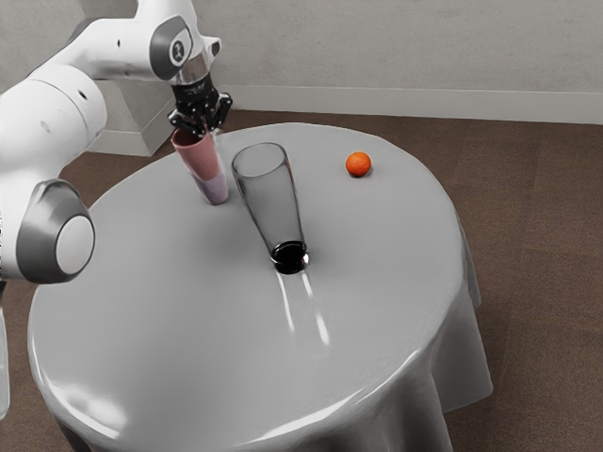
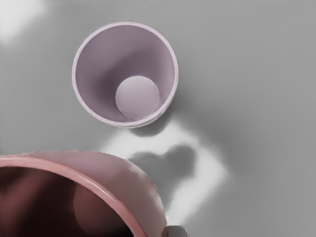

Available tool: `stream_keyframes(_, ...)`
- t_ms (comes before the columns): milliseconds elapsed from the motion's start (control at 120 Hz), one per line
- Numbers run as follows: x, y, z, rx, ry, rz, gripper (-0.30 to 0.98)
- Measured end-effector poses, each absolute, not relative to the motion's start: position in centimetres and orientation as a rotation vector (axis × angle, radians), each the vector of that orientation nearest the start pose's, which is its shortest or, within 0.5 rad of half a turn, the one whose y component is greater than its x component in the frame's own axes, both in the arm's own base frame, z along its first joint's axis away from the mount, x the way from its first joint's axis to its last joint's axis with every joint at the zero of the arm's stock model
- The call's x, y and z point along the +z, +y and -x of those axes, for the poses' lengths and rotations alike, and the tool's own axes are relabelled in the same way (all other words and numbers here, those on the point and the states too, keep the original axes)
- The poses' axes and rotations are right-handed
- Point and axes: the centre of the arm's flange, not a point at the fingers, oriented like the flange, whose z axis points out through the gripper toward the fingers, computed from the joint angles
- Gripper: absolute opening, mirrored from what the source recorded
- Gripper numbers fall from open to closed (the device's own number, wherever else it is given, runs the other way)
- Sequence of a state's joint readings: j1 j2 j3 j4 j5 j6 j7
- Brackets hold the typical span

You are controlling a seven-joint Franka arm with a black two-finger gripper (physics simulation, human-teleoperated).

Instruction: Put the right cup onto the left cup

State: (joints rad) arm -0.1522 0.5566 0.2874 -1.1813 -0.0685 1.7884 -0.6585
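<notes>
Pink tapered plastic-looking cup (image 1: pixel 195 153) pinched at its rim by the black pincer (image 1: pixel 201 128), raised beside the lilac tapered cup (image 2: pixel 126 74) on the round grey-clothed desk (image 1: pixel 188 330).
The pink cup points mouth up, its long axis roughly upright and its narrow end down; its inside is dark, with the round base faintly visible. The lilac cup stands mouth up, its pale round base plain inside; in the wrist view a strip of desk separates the two rims, and grey cloth surrounds the lilac one. Toward the exterior view's right, a tall clear glass (image 1: pixel 270 193) with a black base stands near the cups, and an orange fruit (image 1: pixel 358 164) sits farther over, near the desk's far edge.
</notes>
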Motion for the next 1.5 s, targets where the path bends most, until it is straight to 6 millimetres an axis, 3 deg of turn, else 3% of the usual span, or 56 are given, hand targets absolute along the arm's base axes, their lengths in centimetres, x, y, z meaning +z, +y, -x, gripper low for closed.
stream_keyframes(108,48.7,5.3,-73.2,-0.168,-1.154,2.84,-0.1)
stream_keyframes(308,49.4,5.7,-75.7,-0.241,-1.133,2.826,-0.1)
stream_keyframes(517,48.2,7.5,-76.8,-0.234,-1.142,2.798,-0.1)
stream_keyframes(758,46.1,7.8,-77.3,-0.186,-1.127,2.788,-0.1)
stream_keyframes(983,45.5,7.1,-77.6,-0.178,-1.102,2.79,-0.1)
stream_keyframes(1367,44.4,7.7,-77.6,-0.143,-1.102,2.784,-0.1)
stream_keyframes(1500,44.4,7.6,-77.7,-0.153,-1.098,2.788,0.19)
